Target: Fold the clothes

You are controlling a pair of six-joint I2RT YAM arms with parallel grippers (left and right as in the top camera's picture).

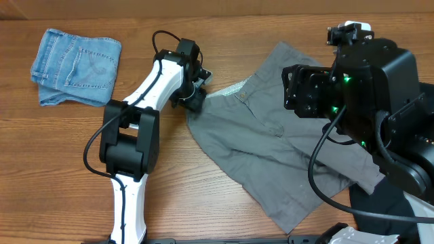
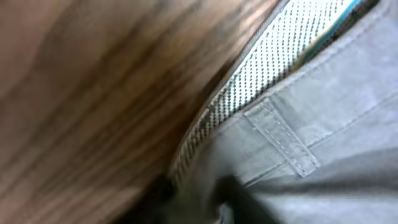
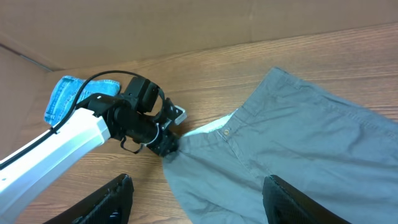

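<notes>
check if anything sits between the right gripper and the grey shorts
Nothing visible does. The right gripper hangs open over the grey shorts, only bare cloth below it. The left gripper is at their edge, off to one side.

Left arm reaches out from its base, white forearm angled toward the shorts, wrist tipped down. Left gripper is right at the shorts' waistband corner, touching the cloth; can't tell if the jaws have closed on it. Right arm hangs above the shorts, right gripper clear of them, fingers spread wide, holding nothing.
</notes>
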